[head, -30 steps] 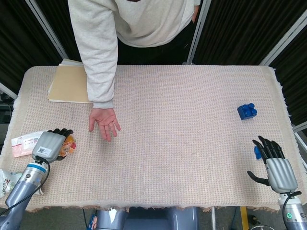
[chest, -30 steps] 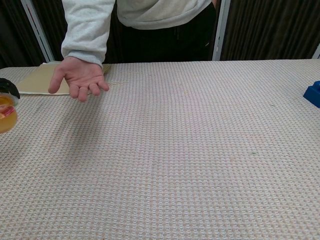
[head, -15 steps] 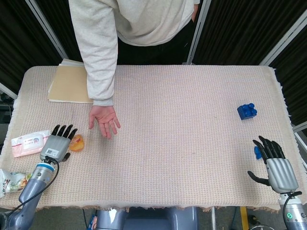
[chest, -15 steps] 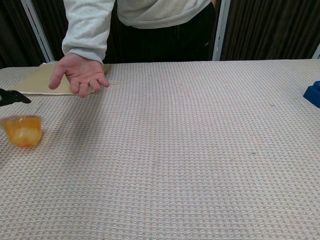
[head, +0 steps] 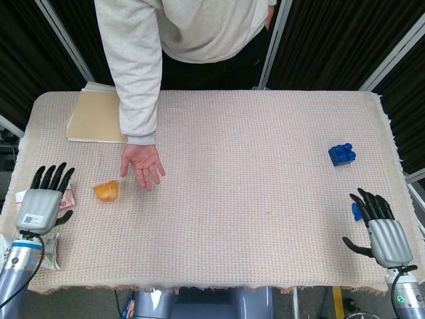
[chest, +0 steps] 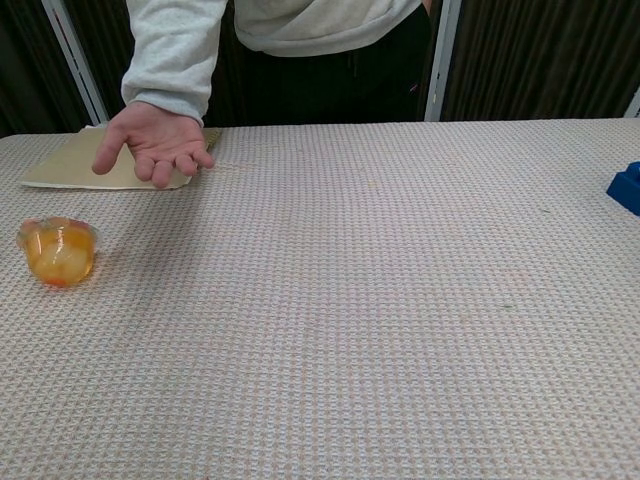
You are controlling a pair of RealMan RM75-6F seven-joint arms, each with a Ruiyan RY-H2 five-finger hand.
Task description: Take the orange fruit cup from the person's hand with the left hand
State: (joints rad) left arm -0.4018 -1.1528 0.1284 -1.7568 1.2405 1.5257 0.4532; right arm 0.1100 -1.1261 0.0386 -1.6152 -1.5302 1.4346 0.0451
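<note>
The orange fruit cup (head: 107, 191) (chest: 60, 251) lies on the woven table cloth, a little left of the person's hand (head: 142, 166) (chest: 152, 142), which hovers palm up and holds nothing. My left hand (head: 44, 202) is at the table's left edge, well left of the cup, its fingers spread and nothing in it. My right hand (head: 380, 226) hovers at the front right corner with its fingers apart and empty. Neither hand shows in the chest view.
A tan folder (head: 97, 117) (chest: 88, 162) lies at the back left under the person's arm. A blue block (head: 341, 155) (chest: 627, 187) sits at the right. A pink-labelled packet (head: 65, 198) and another wrapper lie by my left hand.
My left hand has let go of the fruit cup and drawn back left to the table edge. The cup now lies on the cloth. The person's hand barely moved.
</note>
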